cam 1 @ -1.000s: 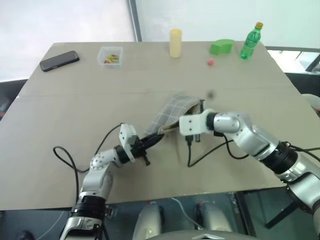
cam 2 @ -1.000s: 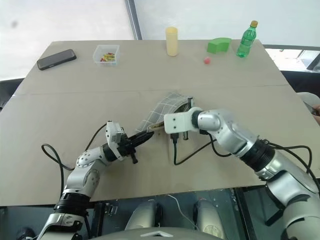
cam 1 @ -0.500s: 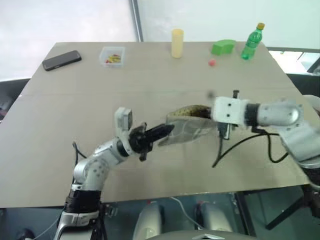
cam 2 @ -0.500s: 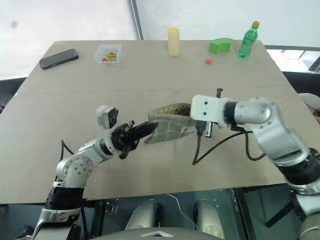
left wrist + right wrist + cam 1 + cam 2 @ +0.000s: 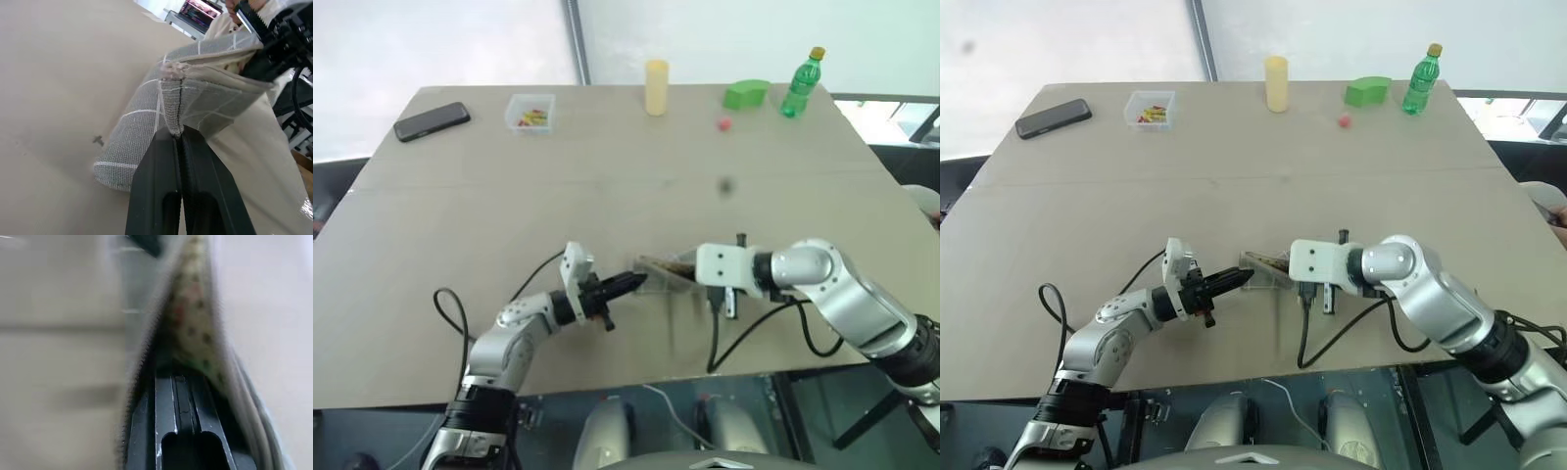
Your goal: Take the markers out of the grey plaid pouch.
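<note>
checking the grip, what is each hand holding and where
Only the left holds the grey plaid pouch: left hand shut on its end seam, right hand's fingers inside its open mouth.

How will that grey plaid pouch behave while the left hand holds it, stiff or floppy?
Probably floppy: the grey plaid pouch folds and bulges where the left hand pinches its seam. Likely light, since that pinch alone holds it.

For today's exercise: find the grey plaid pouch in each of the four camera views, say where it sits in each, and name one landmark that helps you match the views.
Left eye view: the grey plaid pouch is low centre, stretched between the left gripper and right gripper.
Right eye view: low centre, slightly further left.
Left wrist view: upper centre, pinched at one end by the black fingers.
Right wrist view: blurred, centre, rising from the fingers.
Shared landmark: the tan table.
</note>
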Tool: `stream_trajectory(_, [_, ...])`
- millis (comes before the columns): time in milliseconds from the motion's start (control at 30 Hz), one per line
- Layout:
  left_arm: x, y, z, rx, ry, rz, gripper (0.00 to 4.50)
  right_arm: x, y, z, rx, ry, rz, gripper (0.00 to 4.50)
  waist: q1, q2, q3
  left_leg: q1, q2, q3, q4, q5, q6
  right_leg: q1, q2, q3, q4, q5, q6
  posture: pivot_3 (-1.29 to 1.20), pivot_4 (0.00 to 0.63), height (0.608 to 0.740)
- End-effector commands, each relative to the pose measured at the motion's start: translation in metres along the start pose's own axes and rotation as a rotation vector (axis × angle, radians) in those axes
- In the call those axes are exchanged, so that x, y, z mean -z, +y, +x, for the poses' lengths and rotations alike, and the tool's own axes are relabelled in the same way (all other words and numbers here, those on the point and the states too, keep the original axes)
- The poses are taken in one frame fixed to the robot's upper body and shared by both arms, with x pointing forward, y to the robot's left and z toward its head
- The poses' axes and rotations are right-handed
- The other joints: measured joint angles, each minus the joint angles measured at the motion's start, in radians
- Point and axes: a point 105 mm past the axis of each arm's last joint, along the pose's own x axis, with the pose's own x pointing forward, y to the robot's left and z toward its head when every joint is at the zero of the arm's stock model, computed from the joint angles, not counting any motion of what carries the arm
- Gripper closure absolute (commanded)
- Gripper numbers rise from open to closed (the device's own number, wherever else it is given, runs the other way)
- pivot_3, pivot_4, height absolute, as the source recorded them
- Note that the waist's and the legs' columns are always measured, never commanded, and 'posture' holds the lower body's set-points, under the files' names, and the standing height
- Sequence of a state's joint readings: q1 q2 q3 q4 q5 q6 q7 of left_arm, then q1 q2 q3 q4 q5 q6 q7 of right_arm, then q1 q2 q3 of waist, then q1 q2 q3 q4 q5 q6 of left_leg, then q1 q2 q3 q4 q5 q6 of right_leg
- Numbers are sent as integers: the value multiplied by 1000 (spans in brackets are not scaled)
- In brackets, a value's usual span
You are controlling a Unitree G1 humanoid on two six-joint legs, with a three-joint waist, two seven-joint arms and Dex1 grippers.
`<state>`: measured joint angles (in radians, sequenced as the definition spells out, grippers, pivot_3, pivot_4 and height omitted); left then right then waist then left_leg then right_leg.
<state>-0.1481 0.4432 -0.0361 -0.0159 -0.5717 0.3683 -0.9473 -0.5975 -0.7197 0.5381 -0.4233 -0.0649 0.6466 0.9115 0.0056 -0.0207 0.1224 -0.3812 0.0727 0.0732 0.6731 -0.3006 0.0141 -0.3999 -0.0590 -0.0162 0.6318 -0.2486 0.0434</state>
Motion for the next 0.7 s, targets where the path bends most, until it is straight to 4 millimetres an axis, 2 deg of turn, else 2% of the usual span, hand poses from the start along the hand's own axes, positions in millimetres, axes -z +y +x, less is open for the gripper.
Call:
stream_trajectory(33, [-11,-1,-3,-16,-37,1,4500,-4,-19,-3,84,13,-104,4434,1,0,0,0,0,0,0,0,0,0,0,0,0,0,0,0,150,740])
stream_trajectory(133, [-20,-14,-3,49,-78,-27,4500,-6,-29,-2,129,15,-138,4434,4,0,0,-1,0,0,0,0,0,-1,0,0,-1,0,0,0,150,740])
stream_trajectory(233, [-34,-32,-2,140,-135,-39,4500,-18,-33,1,153,-65,-67,4434,4,0,0,-3,0,1,-1,0,0,-2,0,0,-2,0,0,0,150,740])
stream_trajectory(333, [-50,-47,1,230,-192,-90,4500,-32,-23,0,106,-183,51,4434,8,0,0,-3,0,0,-1,0,0,-2,0,0,-3,0,0,0,150,740])
stream_trajectory(367, [-54,-50,3,254,-203,-114,4500,-32,-12,-3,52,-196,73,4434,11,0,0,-4,0,0,-1,0,0,-2,0,-1,-3,0,0,0,150,740])
stream_trajectory(467, [-67,-58,7,329,-234,-199,4500,-26,13,-20,-79,-171,84,4434,16,0,0,-5,-1,-2,0,0,0,-2,-2,-3,-4,0,0,0,150,740])
stream_trajectory(533, [-79,-61,8,374,-274,-305,4500,-22,21,-42,-141,-129,100,4434,14,1,1,-6,-2,-2,0,0,0,-2,-3,-2,-4,0,0,0,150,740])
stream_trajectory(567, [-84,-62,8,401,-286,-359,4500,-22,21,-53,-158,-113,108,4434,11,0,1,-6,-3,-2,1,0,0,-2,-4,-2,-4,0,0,0,150,740])
stream_trajectory(633, [-92,-60,7,434,-310,-487,4500,-34,14,-78,-175,-129,136,4434,6,0,2,-5,-3,-3,1,0,1,-1,-3,-2,-4,0,0,0,150,740])
stream_trajectory(700, [-93,-52,8,411,-302,-583,4500,-45,10,-91,-189,-150,133,4434,-6,0,2,-2,-1,-7,1,-2,4,0,-2,0,-1,0,0,0,150,740])
